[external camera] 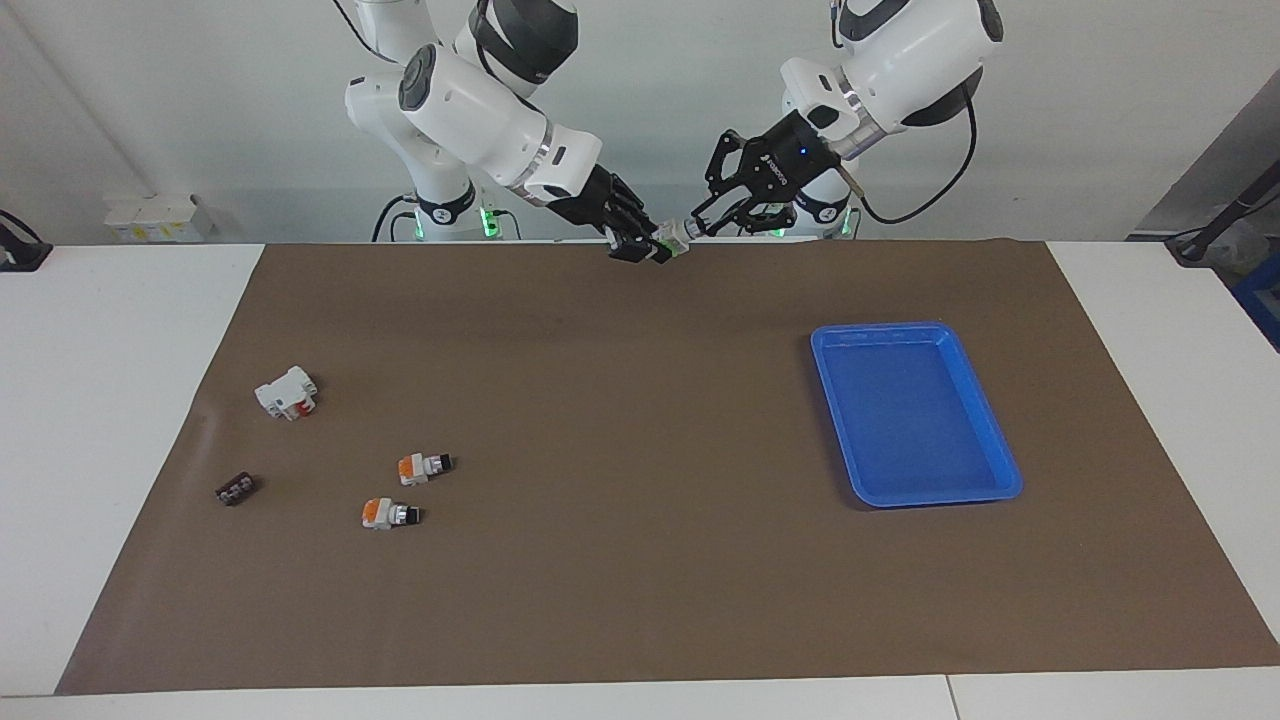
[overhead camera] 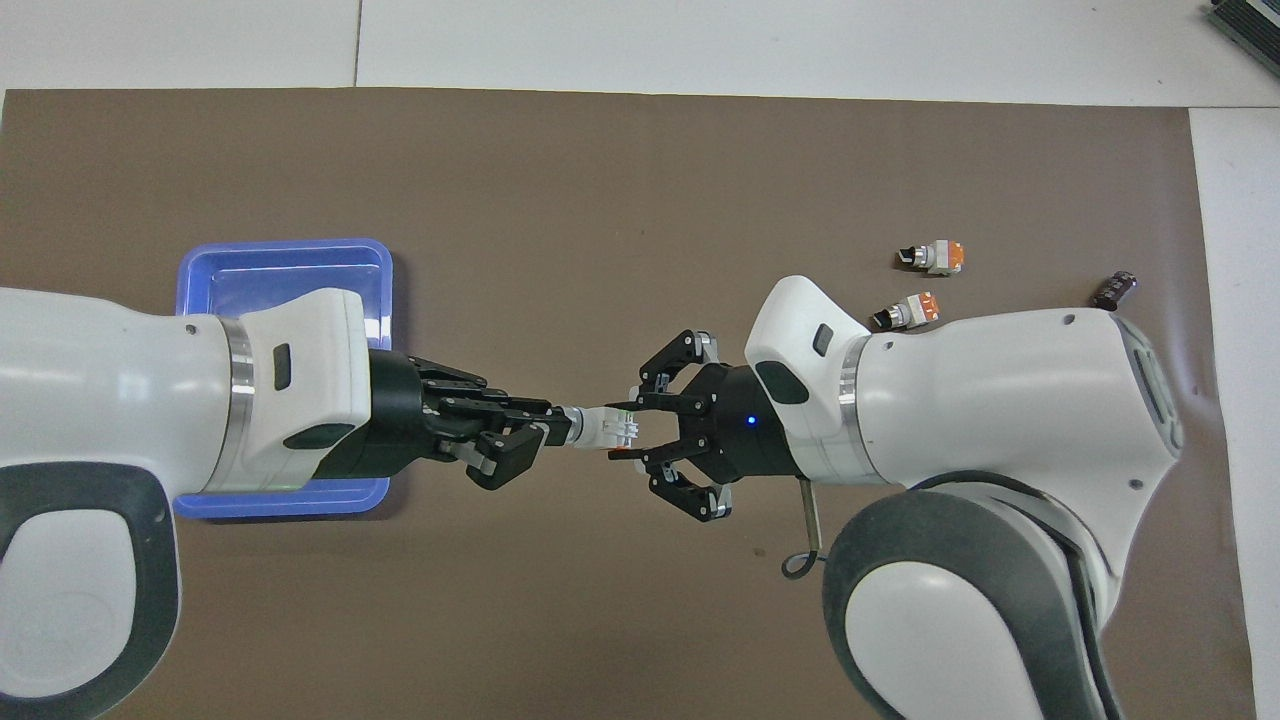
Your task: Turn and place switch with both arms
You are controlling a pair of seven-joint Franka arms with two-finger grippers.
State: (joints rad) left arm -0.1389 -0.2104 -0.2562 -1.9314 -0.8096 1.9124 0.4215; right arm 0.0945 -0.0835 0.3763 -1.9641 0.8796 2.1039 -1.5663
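Note:
The switch (external camera: 675,240) is held in the air between both grippers, over the middle of the brown mat at mid-table. It lies level in the overhead view (overhead camera: 603,428). My right gripper (external camera: 650,248) closes on its white body and green end, fingers spread level in the overhead view (overhead camera: 628,430). My left gripper (external camera: 697,227) grips the silver collar and knob end, and shows edge-on in the overhead view (overhead camera: 560,425). The two grippers slant down towards each other.
A blue tray (external camera: 880,327) lies toward the left arm's end, partly under that arm (overhead camera: 285,245). Toward the right arm's end lie two orange-ended switches (external camera: 423,466) (external camera: 388,513), a white block with a red part (external camera: 287,392) and a small dark piece (external camera: 234,489).

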